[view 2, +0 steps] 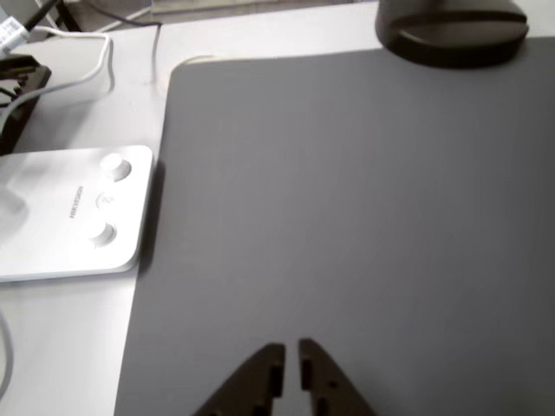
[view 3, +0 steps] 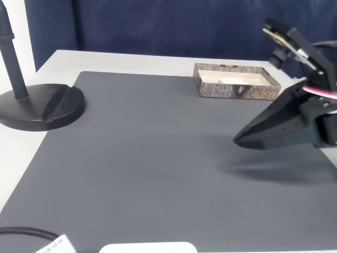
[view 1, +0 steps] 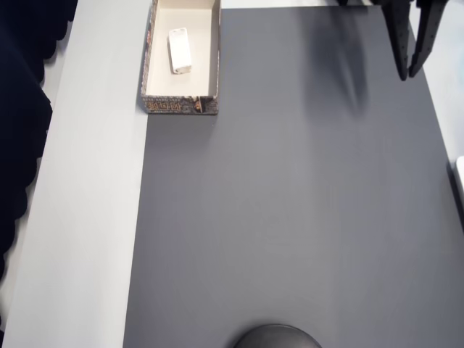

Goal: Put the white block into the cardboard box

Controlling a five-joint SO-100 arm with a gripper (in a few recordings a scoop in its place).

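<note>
The white block [view 1: 180, 51] lies inside the cardboard box [view 1: 174, 105] at the top left of the overhead view, at a slight angle on the cream floor. In the fixed view the box [view 3: 221, 90] stands at the far edge of the grey mat. My dark gripper [view 1: 408, 72] hovers over the mat's top right corner in the overhead view, far from the box. Seen from the wrist, the gripper [view 2: 290, 351] has its fingertips almost together with nothing between them. In the fixed view the gripper [view 3: 238, 140] points left above the mat, in front of the box.
A grey mat [view 1: 290, 217] covers most of the table. A black stand with a round base [view 3: 42, 108] sits at the mat's left side in the fixed view. A flat white device [view 2: 78, 212] and cables lie beside the mat in the wrist view.
</note>
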